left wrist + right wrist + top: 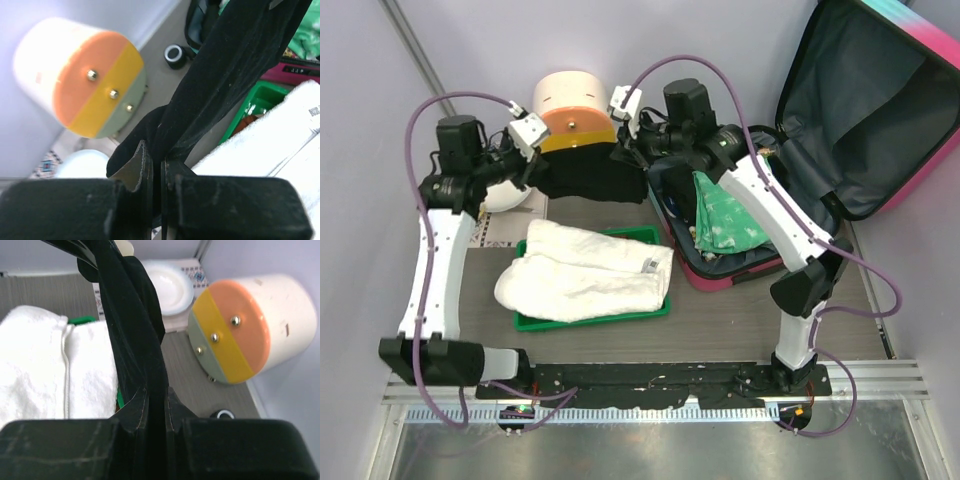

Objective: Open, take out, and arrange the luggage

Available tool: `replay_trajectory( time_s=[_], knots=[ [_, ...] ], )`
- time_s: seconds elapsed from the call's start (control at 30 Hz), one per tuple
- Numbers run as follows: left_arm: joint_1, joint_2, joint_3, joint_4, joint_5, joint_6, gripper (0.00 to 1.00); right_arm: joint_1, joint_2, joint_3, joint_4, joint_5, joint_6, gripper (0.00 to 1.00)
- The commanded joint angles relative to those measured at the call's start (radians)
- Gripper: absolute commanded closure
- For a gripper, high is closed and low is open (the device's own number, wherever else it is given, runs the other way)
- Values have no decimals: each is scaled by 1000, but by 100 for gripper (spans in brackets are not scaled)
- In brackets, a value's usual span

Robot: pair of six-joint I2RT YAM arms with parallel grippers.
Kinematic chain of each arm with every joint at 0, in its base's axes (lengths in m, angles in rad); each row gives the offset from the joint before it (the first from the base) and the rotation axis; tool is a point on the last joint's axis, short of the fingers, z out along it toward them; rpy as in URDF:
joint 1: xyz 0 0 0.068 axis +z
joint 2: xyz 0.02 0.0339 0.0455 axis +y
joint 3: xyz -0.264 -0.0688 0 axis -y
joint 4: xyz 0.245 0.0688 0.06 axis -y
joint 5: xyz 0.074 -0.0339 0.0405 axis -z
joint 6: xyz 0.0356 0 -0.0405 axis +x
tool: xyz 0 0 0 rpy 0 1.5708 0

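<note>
Left gripper clamping tight on one end of black fabric garment, hanging behind green plastic tray bearing folded white towels. Right gripper pinching other end, jaws closed on cloth. Pink-and-turquoise hard-shell luggage lying open right of tray, green printed cloth inside. Best approach, judging: holding garment taut and level, lowering both ends together, avoiding round cream-and-orange box behind tray.

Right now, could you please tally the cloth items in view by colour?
Black: 1, the black garment, pinched by the left gripper and the right gripper.
White: 1, the folded towel on the green tray.
Green: 1, the patterned cloth inside the luggage.
Total: 3.
</note>
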Motion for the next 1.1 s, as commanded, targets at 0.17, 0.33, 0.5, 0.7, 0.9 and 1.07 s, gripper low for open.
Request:
replay_trajectory(
  time_s=[0.17,0.33,0.5,0.7,0.9,1.07],
  knots=[
    [10,-344,45,-136,-81,50,100,197,-280,-84,-58,120,-196,99],
    [12,-513,-12,-346,-58,140,100,338,-429,-328,-23,227,-196,99],
    [10,-656,-104,-451,-17,205,100,341,-455,-373,-37,183,-9,99],
    [10,-719,-146,-573,9,183,100,351,-496,-523,-6,99,123,99],
    [10,-773,-149,-680,61,234,100,351,-532,-594,21,88,201,99],
    [12,-783,-91,-764,78,233,100,369,-547,-575,-38,33,212,99]
  ],
)
